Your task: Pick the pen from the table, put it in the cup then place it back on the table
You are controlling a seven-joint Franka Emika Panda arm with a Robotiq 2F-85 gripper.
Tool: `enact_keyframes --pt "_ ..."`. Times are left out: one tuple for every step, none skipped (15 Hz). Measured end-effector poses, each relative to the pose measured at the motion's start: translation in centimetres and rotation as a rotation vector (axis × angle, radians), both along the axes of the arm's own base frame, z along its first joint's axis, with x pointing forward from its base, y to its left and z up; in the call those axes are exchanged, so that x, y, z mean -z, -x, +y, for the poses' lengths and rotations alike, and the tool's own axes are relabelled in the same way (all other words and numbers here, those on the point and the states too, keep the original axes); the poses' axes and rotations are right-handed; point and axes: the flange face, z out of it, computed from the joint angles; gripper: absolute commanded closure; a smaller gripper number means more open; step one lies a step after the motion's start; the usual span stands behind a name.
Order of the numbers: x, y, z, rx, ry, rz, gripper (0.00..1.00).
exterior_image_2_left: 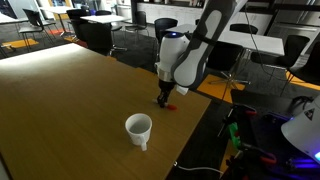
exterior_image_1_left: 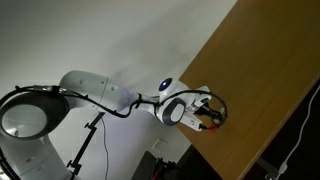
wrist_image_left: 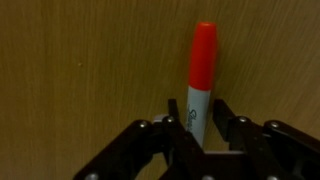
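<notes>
My gripper [exterior_image_2_left: 165, 100] is down at the table [exterior_image_2_left: 70, 90] with its fingers on either side of the pen [exterior_image_2_left: 171, 106], near the table's edge.

In my wrist view the pen [wrist_image_left: 202, 60] points to twelve o'clock, red cap at the top. Its whitish end is at six o'clock between the two black fingers [wrist_image_left: 175, 125]. They sit close on each side, but I cannot tell whether they are pressing it. The wood fills the view behind it. In an exterior view the white cup [exterior_image_2_left: 139, 128] stands upright on the table, near the gripper, at about seven o'clock from it.
</notes>
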Motion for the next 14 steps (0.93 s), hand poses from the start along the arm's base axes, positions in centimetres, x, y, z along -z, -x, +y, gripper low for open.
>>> enact_keyframes --pt "0.0 0.0 0.0 0.0 0.0 -0.001 0.97" --pt "0.0 0.0 0.0 0.001 0.0 -0.001 1.0" --pt "0.0 -0.1 0.0 0.001 0.0 -0.002 0.97" --pt "-0.1 -0.1 -0.1 0.001 0.0 -0.002 0.95" --pt "-0.1 -0.1 -0.1 0.003 0.0 -0.002 0.95" --pt "-0.1 -0.1 -0.1 0.006 -0.001 -0.002 0.95" --pt "-0.1 0.0 -0.2 0.012 -0.006 0.003 0.95" --pt "-0.2 0.0 -0.2 0.019 -0.013 0.012 0.95" --pt "-0.4 0.1 -0.4 0.029 -0.018 0.022 0.95" --pt "-0.9 0.1 -0.7 0.038 -0.021 0.031 0.95" --pt "-1.6 0.0 -1.0 0.048 -0.023 0.038 0.95" --pt "-2.5 0.0 -1.3 0.064 -0.024 0.044 0.95" --pt "-3.6 -0.1 -1.7 0.077 -0.025 0.05 0.95" --pt "-4.7 -0.1 -1.9 0.085 -0.027 0.057 0.95"
